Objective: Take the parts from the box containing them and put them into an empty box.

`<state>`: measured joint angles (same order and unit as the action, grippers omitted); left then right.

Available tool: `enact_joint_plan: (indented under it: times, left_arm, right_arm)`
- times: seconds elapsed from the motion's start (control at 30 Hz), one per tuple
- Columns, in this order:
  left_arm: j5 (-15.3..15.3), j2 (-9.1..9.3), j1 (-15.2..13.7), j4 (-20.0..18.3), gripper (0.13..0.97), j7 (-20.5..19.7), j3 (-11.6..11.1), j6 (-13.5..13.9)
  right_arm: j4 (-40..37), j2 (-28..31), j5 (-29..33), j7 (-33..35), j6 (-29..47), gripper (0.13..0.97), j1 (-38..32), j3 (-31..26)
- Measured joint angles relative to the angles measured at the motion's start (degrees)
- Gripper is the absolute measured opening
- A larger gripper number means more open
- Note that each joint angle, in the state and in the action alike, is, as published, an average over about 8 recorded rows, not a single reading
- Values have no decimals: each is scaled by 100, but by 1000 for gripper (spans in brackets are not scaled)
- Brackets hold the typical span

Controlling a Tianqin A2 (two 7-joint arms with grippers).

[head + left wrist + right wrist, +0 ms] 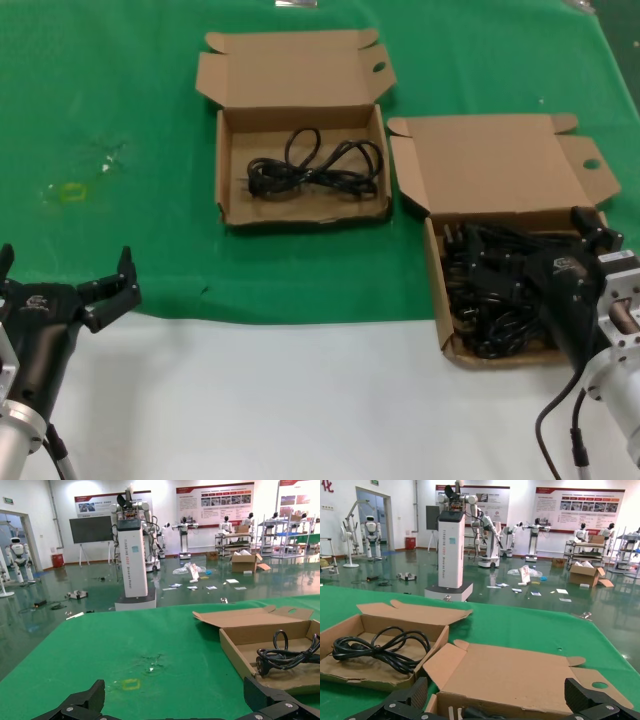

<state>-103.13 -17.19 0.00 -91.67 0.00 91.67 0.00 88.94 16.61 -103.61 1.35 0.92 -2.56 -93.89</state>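
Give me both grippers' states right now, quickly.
Left gripper: open, holding nothing, at the near left table edge.
Right gripper: open, holding nothing, over the cords in the right box.

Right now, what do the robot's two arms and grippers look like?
Both match. The left gripper and right gripper are matte black with angular, pointed jaws, and each black body carries a small white logo. Behind each sits a silver-grey metal wrist section. Thin black cables hang beside both wrists, the right one in a loop. The wrist views show only the black jaw ends.
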Motion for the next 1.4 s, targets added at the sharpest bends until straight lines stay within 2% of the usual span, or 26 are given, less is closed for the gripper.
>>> enact_joint_plan:
  times: [1.4]
  left_arm:
    - [0, 0, 0, 0, 966, 0, 0, 0]
  right_arm:
    - [0, 0, 0, 0, 0, 966, 0, 0]
